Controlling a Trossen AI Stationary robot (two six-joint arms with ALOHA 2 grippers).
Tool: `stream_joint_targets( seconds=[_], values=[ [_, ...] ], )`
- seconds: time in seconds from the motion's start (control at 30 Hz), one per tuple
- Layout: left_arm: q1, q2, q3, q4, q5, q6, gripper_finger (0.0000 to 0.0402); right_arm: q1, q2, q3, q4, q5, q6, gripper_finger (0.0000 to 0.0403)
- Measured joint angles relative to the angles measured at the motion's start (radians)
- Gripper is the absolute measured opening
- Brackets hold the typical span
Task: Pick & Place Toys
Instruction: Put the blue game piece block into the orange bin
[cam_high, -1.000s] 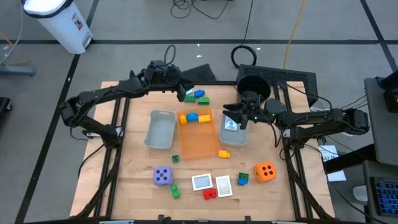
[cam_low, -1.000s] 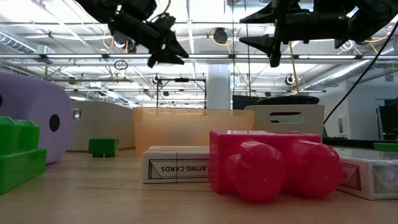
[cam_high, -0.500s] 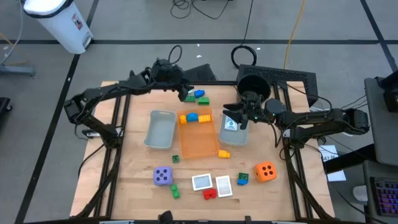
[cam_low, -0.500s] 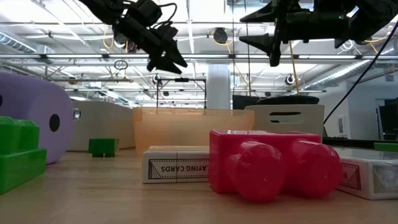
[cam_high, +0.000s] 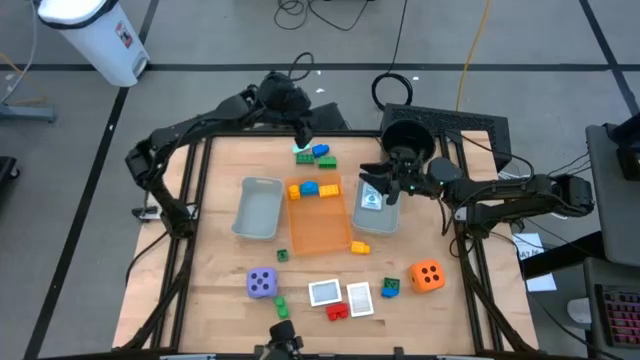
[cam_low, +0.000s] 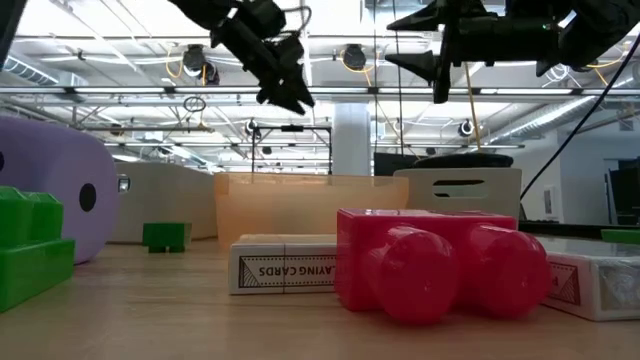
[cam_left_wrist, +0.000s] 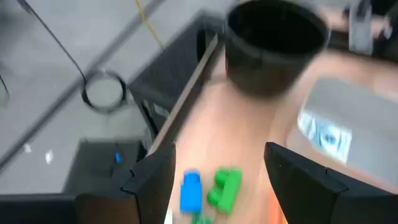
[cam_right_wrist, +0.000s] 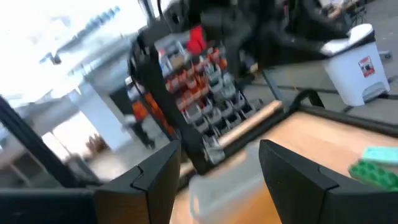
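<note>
Three bricks lie on the table near its far edge: a blue one and two green ones. My left gripper hangs open high above and beyond them, slanting down, with nothing between its fingers. The orange tray holds a blue brick and two yellow bricks. My right gripper hovers open and empty over the right grey tray, which holds a card. A purple die, an orange die, two cards and a red brick lie near the front.
An empty grey tray stands left of the orange one. The black bucket stands at the far right, behind the right gripper. Small green bricks and a yellow brick lie loose on the near half.
My left gripper has drawn away from the bricks toward the table's far edge and a little to the right, its wrist rolling as it went. The bricks below it have stayed in place. My right arm has kept still.
</note>
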Motion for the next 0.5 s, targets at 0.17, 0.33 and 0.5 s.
stream_joint_targets(
  seconds=[0.17, 0.33, 0.5],
  values=[
    [0.015, 0.117, 0.108, -0.142, -0.014, 0.059, 0.0253, -0.006, 0.0, 0.013, 0.127, -0.052, -0.01, 0.021],
    [0.025, 0.234, 0.218, -0.253, -0.048, 0.084, 0.0253, 0.012, 0.0, 0.128, -0.08, -0.052, -0.108, 0.021],
    [0.033, 0.342, 0.311, -0.332, -0.063, 0.074, 0.0253, 0.009, 0.0, 0.228, -0.34, -0.045, -0.232, 0.021]
  ],
)
